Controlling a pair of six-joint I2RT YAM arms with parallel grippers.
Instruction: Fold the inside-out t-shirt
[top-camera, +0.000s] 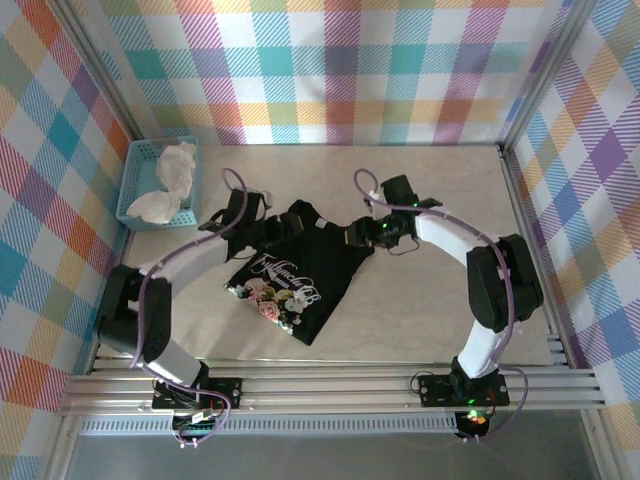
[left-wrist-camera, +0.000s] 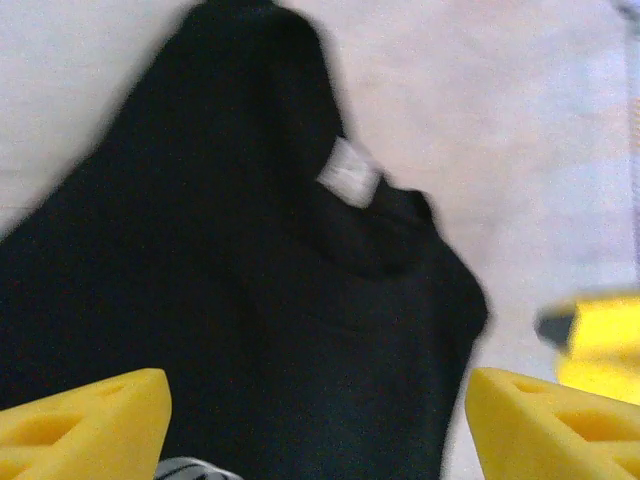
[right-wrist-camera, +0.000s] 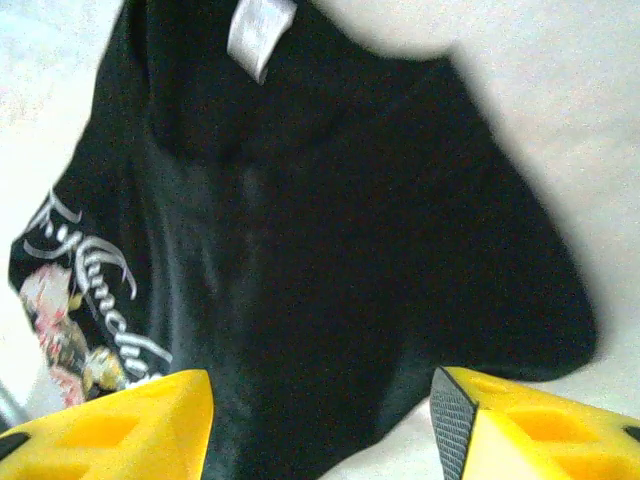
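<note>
beige tabletop (top-camera: 430, 300) inside checkered walls (top-camera: 350, 70). black t-shirt (top-camera: 300, 275) lies mid-table, rose print up, collar tag (right-wrist-camera: 258, 35) showing. left jaws spread, released, over its far-left edge; right jaws released over its far-right edge.

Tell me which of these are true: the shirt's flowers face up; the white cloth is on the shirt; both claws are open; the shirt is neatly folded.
1. The t-shirt lies on the table with its rose print facing up. True.
2. The white cloth lies on the t-shirt. False: it sits in the light-blue basket at the table's far left corner, apart from the t-shirt.
3. The left gripper and the right gripper both have their fingers spread apart over the black fabric. True.
4. The t-shirt is folded into a neat rectangle. False: it lies in an uneven shape, with a white label showing at the collar.
</note>
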